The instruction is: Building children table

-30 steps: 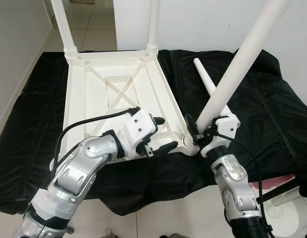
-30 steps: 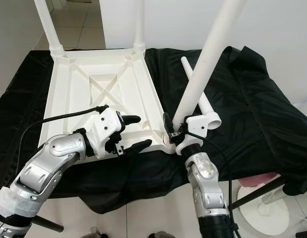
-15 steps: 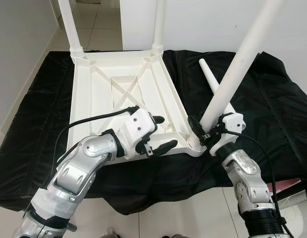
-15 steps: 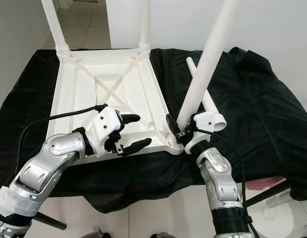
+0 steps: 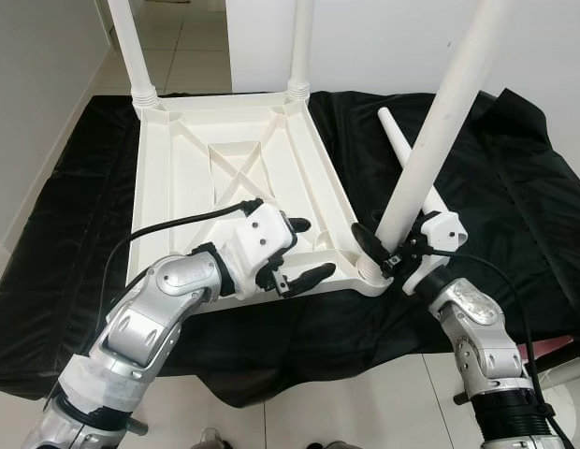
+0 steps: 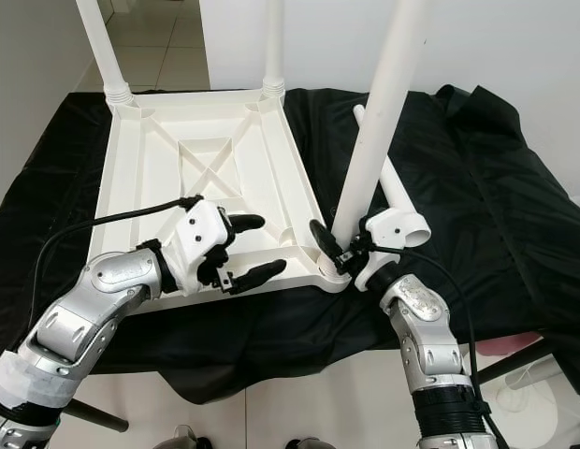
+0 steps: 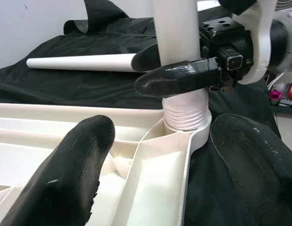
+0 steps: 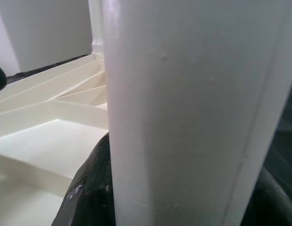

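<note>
we are well into building the table. the white tabletop lies upside down on the black cloth, ribs facing up. two legs already stand in the far corner sockets. a third leg sits with its threaded foot in the near right corner socket; in the left wrist view some thread rings show above the socket, so we judge it not fully screwed home. a fourth leg lies loose on the cloth just beyond that corner, and the near left corner has no leg yet.

our right gripper pinches the third leg low down, just above the socket, fingers wrapped on either side of it. our left gripper hovers over the near edge of the tabletop with its fingers spread, holding nothing; we cannot tell whether it touches the plastic.

the held leg's long axis runs up from the socket, about upright like the two far legs. the loose leg lies flat, narrow tip pointing away from us.
</note>
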